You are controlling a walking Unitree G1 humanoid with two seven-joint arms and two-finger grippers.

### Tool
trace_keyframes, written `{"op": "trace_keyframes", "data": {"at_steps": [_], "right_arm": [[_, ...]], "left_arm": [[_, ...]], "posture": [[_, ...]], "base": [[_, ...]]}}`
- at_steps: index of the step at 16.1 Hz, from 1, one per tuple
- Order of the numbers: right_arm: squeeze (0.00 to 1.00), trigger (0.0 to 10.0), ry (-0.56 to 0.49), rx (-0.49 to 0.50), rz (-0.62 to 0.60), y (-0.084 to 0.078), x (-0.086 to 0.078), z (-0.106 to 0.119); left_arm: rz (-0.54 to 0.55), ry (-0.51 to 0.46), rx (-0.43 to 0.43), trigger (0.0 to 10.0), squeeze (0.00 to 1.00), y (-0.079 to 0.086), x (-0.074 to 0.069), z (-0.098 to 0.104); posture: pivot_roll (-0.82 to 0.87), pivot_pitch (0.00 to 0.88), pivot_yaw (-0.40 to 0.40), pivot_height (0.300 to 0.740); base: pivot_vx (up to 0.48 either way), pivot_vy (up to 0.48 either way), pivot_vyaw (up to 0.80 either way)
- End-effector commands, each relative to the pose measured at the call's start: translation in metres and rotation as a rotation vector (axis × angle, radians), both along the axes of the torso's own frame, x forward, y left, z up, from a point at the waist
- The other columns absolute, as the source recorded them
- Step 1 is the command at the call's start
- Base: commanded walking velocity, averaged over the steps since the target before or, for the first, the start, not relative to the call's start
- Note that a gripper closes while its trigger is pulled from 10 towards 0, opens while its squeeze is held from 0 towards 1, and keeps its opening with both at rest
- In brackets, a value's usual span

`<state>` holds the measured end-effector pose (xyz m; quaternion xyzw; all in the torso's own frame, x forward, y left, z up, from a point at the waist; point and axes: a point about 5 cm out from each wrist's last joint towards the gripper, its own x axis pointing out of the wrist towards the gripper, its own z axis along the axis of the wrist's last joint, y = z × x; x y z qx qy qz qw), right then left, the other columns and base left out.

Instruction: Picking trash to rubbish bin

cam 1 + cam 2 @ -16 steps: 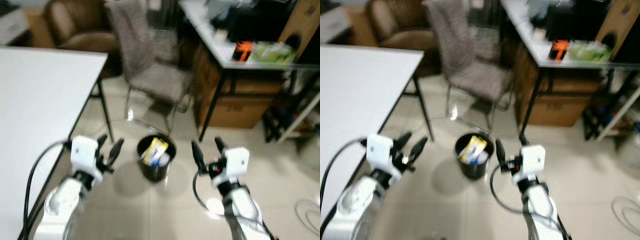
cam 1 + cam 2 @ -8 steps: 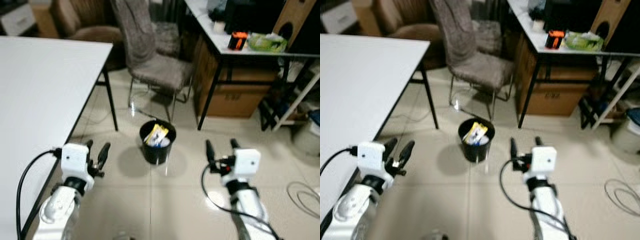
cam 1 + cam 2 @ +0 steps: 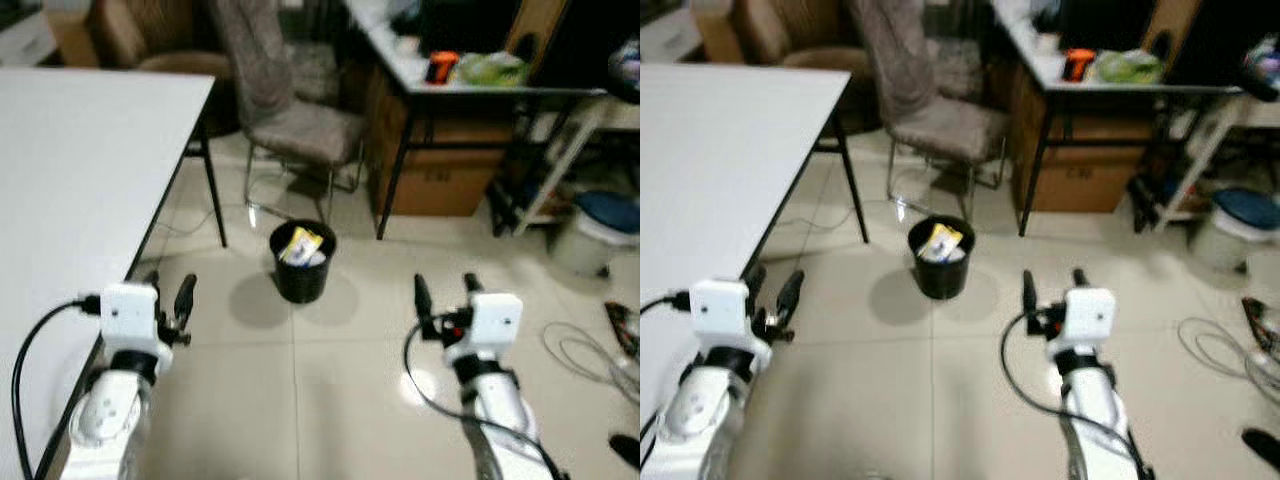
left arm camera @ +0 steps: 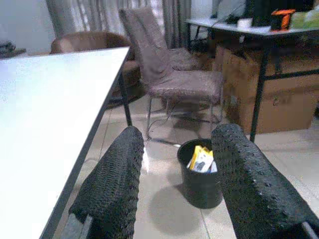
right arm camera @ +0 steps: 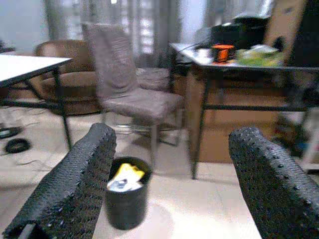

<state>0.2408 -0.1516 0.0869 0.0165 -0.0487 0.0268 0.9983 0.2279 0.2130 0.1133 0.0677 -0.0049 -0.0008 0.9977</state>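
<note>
Bin point(image 3: 301, 263), black and round, stands on the pale tiled floor point(image 3: 330, 380) ahead of the robot, between the 2 arms and well apart from both grippers. Yellow and white trash point(image 3: 301, 246) sits inside the bin, showing above its rim; the yellow piece leans against the inner wall. The left gripper point(image 3: 168, 296) is held low beside the edge of the white table point(image 3: 80, 180), jaws open and empty, with a clear gap between the 2 textured black fingers point(image 4: 112, 186) in the left wrist view. The right gripper point(image 3: 444, 296) is held at a similar height on the other side, jaws likewise spread wide and empty; its fingers point(image 5: 75, 184) frame the bin in the right wrist view. Behind the bin stands a grey upholstered chair point(image 3: 285, 110) on metal legs, and a brown armchair point(image 3: 150, 45) sits further back. A dark-legged desk point(image 3: 450, 85) to the right carries an orange item point(image 3: 441, 66) and a green item point(image 3: 485, 68), with a cardboard box point(image 3: 435, 175) under it. A white container with a blue lid point(image 3: 590, 235) and loose cables point(image 3: 590, 350) lie on the floor at far right.
</note>
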Motion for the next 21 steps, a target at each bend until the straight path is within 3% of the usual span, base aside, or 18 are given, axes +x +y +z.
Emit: {"op": "trace_keyframes", "data": {"at_steps": [1, 4, 6, 9, 12, 21], "right_arm": [[0.00, 10.0, 0.008, -0.022, 0.016, 0.004, 0.002, -0.002], [0.00, 10.0, 0.042, -0.053, 0.036, 0.007, 0.004, -0.006], [0.00, 10.0, 0.045, -0.116, 0.144, 0.017, 0.007, -0.007], [0.00, 10.0, 0.039, -0.117, 0.151, 0.018, 0.009, -0.006], [0.00, 10.0, 0.040, -0.126, 0.162, 0.015, 0.012, -0.006], [0.00, 10.0, 0.030, -0.147, 0.124, -0.001, 0.019, -0.001]], "left_arm": [[-0.002, -0.002, 0.000, 10.0, 0.00, -0.001, 0.001, 0.000], [-0.011, -0.010, -0.001, 10.0, 0.00, -0.003, 0.002, 0.000], [-0.006, -0.029, 0.030, 10.0, 0.00, -0.007, 0.003, 0.002], [0.007, -0.028, 0.034, 10.0, 0.00, -0.007, 0.004, 0.001], [0.004, -0.018, 0.051, 10.0, 0.00, -0.008, 0.007, 0.000], [-0.072, -0.061, 0.035, 10.0, 0.00, -0.019, 0.036, 0.011]], "posture": [[0.02, 0.000, -0.049, 0.740], [0.02, 0.000, -0.049, 0.740], [0.03, 0.000, -0.053, 0.740], [0.03, 0.000, -0.059, 0.740], [0.03, 0.000, -0.067, 0.740], [0.00, 0.000, -0.040, 0.740]], "base": [[0.000, 0.000, 0.00], [0.000, 0.000, 0.00], [0.000, 0.000, 0.80], [0.000, 0.000, 0.80], [0.000, 0.000, 0.80], [0.000, 0.000, 0.80]]}}
